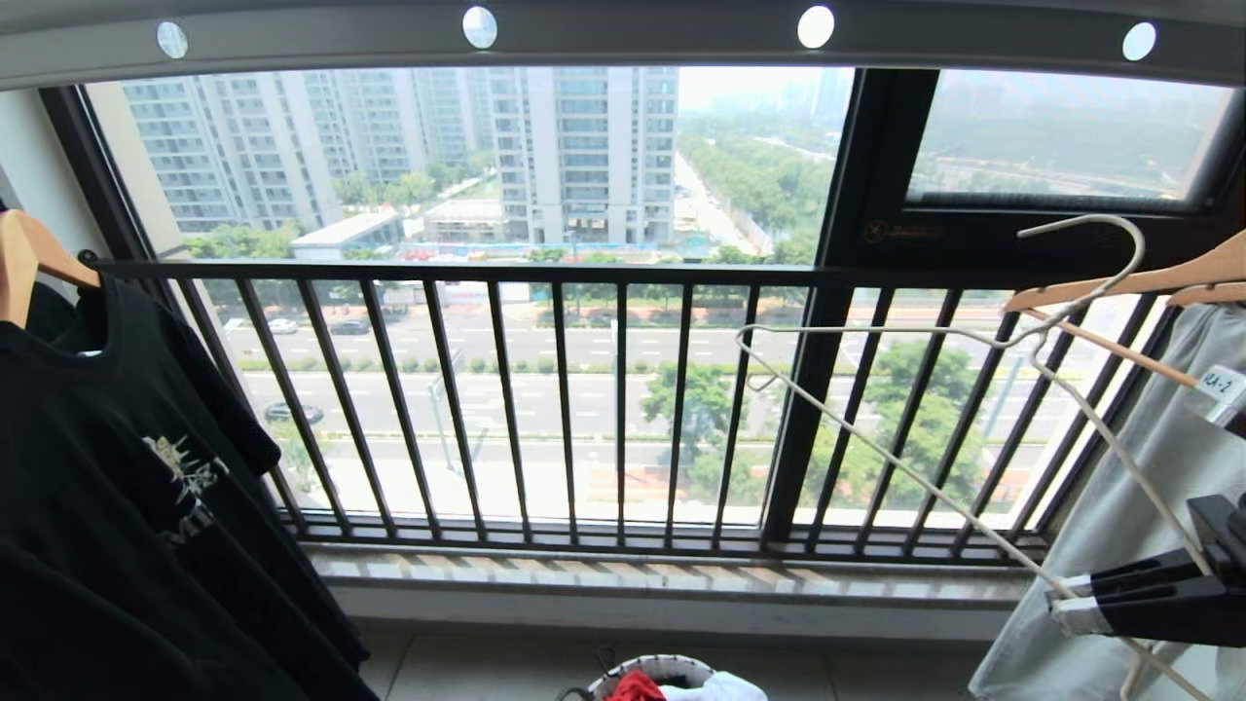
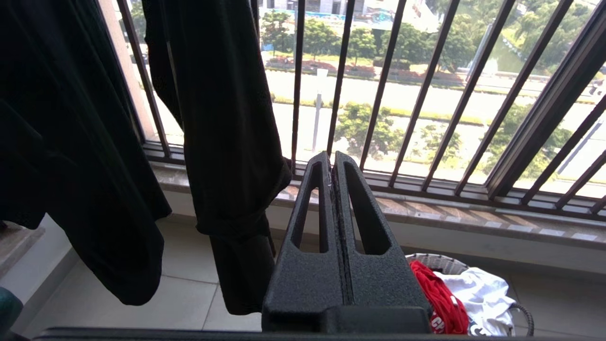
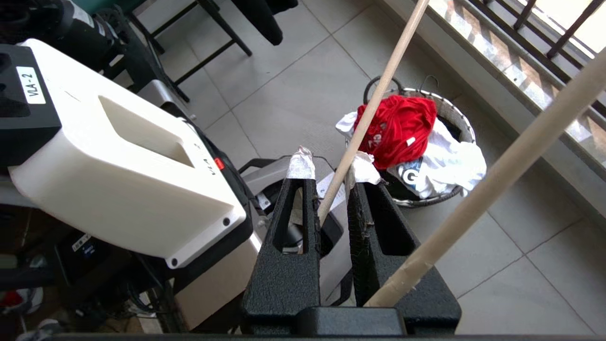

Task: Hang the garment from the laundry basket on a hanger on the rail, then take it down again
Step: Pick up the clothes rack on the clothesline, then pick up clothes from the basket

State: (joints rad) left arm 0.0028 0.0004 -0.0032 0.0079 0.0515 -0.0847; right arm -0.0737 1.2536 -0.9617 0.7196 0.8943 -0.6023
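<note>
Red shirt, the garment (image 1: 635, 686), sits in the laundry basket (image 1: 672, 667) at 6 o'clock in the head view, so nothing is hung yet. The rail (image 1: 623, 39) runs along 12 o'clock. At 4 o'clock the right gripper (image 1: 1066, 596) holds the hanger (image 1: 915, 477) by its wire, and the hook is up near 2 o'clock, not on the rail.

From the left wrist, the left gripper (image 2: 331, 163) is closed tight with nothing in it. It is parked low. The garment (image 2: 438, 300) peeks out of the basket at 5 o'clock.

From the right wrist, the right gripper (image 3: 331, 173) pinches the hanger (image 3: 374, 104) wire between its taped tips. The garment (image 3: 400, 128) lies on white cloth in the laundry basket (image 3: 461, 128), at 2 o'clock.

I think the shirt must go on the hanger first. Then comes hanging it up and taking it down.
</note>
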